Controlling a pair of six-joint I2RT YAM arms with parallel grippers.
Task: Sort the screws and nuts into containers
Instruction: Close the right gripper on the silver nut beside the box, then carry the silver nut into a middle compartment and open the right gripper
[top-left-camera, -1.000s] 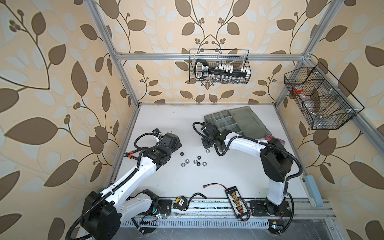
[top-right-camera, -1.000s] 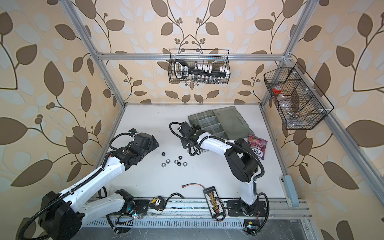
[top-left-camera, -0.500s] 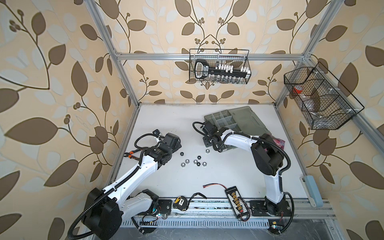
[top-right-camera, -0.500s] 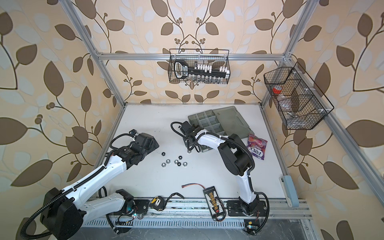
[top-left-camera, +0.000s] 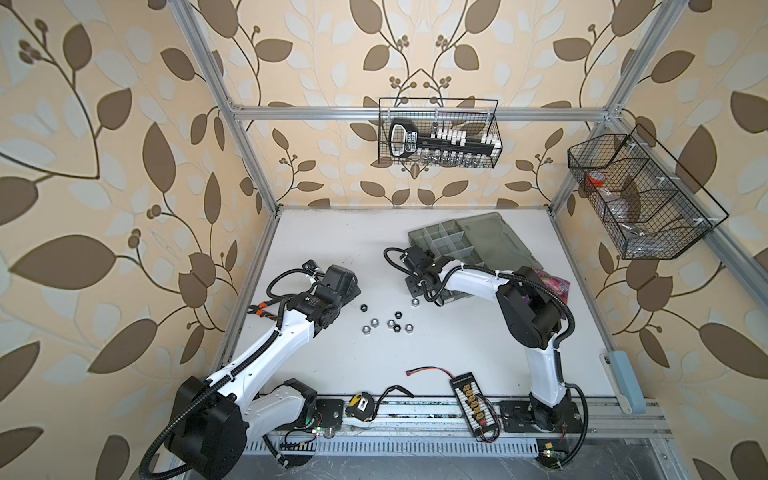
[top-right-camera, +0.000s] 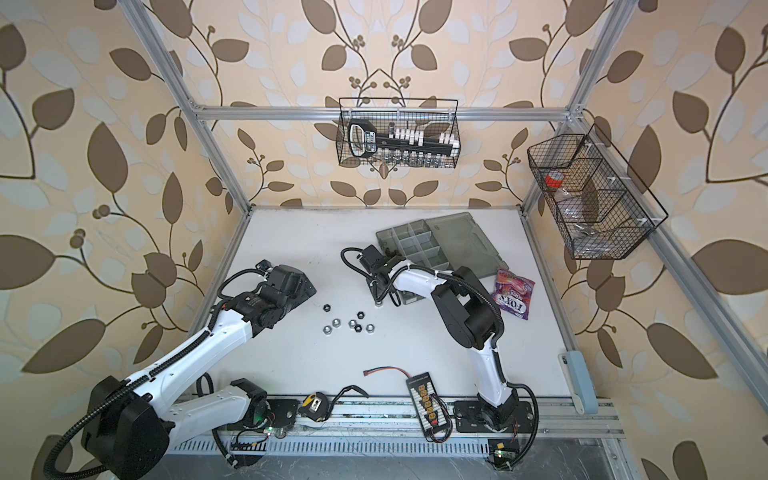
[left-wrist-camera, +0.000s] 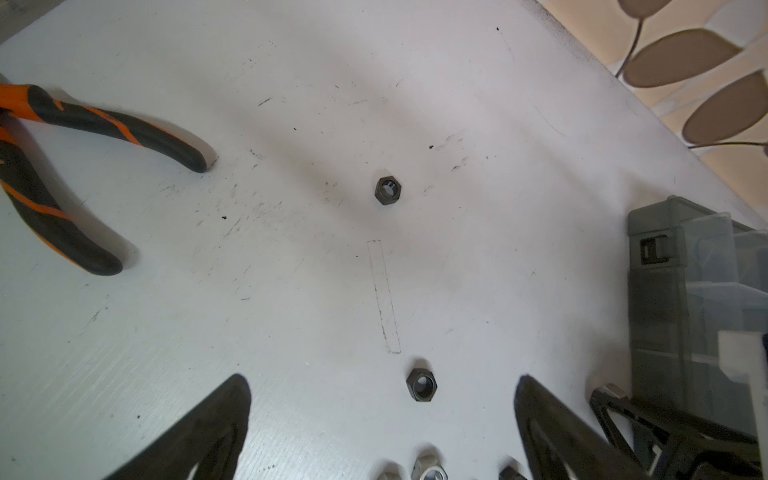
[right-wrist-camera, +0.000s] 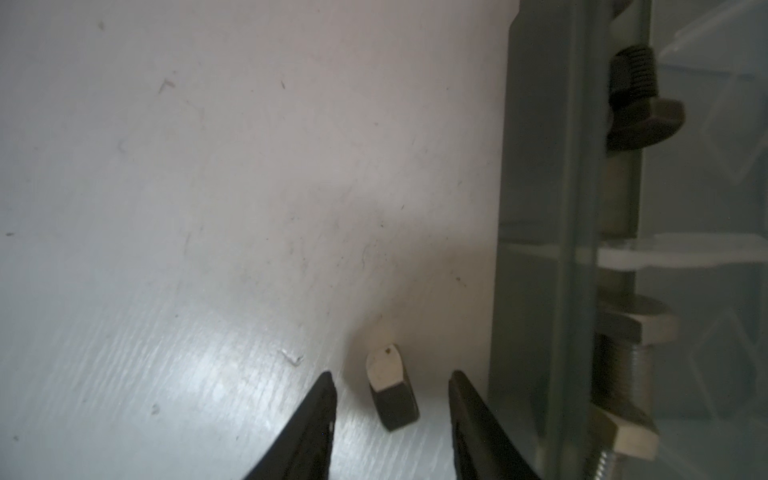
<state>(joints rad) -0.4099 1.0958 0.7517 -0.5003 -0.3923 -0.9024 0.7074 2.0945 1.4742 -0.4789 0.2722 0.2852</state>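
Nuts (top-left-camera: 390, 323) clustered loose mid-counter (top-left-camera: 332, 365). Silver nut (right-wrist-camera: 392, 390) at 7 o'clock of organizer case (top-left-camera: 494, 245), between right jaws, apart, not touching. Left jaws wide apart, cluster's 10 o'clock.

White-shelled arms (top-left-camera: 266, 349) with black joints (top-left-camera: 528, 316) and looped cables (top-left-camera: 286, 276) end in black left claw (left-wrist-camera: 380, 380) and right claw (right-wrist-camera: 390, 374).

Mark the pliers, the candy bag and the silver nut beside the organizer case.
pliers (left-wrist-camera: 124, 129): left wrist view, on one handle's grip.
candy bag (top-right-camera: 512, 296): in a top view, on its printed front.
silver nut (right-wrist-camera: 391, 388): right wrist view, on the middle of its body.
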